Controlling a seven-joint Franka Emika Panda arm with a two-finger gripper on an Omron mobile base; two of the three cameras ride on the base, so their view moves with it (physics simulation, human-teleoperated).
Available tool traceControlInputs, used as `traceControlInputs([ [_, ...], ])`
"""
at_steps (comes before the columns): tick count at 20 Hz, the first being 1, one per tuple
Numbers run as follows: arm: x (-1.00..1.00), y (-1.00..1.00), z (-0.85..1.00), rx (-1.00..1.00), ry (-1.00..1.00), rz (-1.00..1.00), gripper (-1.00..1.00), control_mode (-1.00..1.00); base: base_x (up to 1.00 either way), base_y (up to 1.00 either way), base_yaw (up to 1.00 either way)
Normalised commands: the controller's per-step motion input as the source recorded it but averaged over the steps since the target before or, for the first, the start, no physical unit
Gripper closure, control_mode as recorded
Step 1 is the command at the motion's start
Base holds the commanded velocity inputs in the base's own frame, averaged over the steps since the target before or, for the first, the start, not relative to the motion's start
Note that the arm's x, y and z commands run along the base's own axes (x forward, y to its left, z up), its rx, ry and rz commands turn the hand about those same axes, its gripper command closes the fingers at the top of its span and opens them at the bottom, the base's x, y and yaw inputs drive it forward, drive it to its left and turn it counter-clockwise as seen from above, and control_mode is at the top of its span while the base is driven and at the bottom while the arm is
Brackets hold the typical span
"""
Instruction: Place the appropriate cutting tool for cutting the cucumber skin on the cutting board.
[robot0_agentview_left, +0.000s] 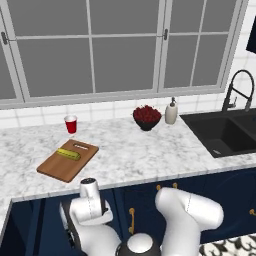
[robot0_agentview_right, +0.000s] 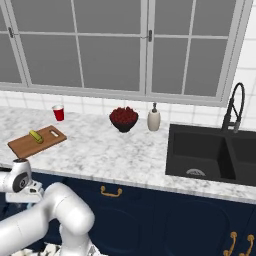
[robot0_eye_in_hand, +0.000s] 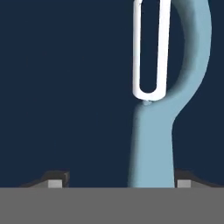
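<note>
I see the marble table (robot0_agentview_left: 140, 150) well above and ahead of my jaws, which sit low in front of the dark blue cabinets. Set into the table far off to the right of the jaws is the black sink (robot0_agentview_right: 210, 150), its basins holding nothing I can make out beyond a drain. The cutting board (robot0_agentview_left: 67, 161) lies on the table above the jaws and a little left, with the cucumber (robot0_agentview_left: 68, 154) resting on it near the slot-handle end. Further back stand a dark bowl (robot0_agentview_right: 123, 123) heaped with red fruit, a soap bottle (robot0_agentview_right: 154, 119) just beside it on the right, and a red cup (robot0_agentview_left: 71, 124) behind the board; what the cup holds I cannot tell. In the hand view the peeler (robot0_eye_in_hand: 151, 144) lies against dark blue, its light-blue handle running up between my fingertips (robot0_eye_in_hand: 54, 181), nearer the right one, pale head away from the hand. The jaws stand wide, both tips apart from the handle, holding nothing.
</note>
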Motion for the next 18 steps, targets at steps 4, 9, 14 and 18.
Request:
traceControlInputs([
  [4, -0.24, 0.0, -0.41, 0.05, -0.02, 0.0, 1.0, -1.0, 0.0, 0.0, 0.0],
  [9, -0.46, 0.31, -0.01, 0.02, -0.01, 0.01, 1.0, -1.0, 0.0, 0.0, 0.0],
  [14, -0.63, 0.41, 0.56, 0.0, 0.0, 0.0, 1.0, -1.0, 0.0, 0.0, 0.0],
  [18, -0.64, 0.05, 1.0, 0.0, 0.0, 0.0, 1.0, -1.0, 0.0, 0.0, 0.0],
])
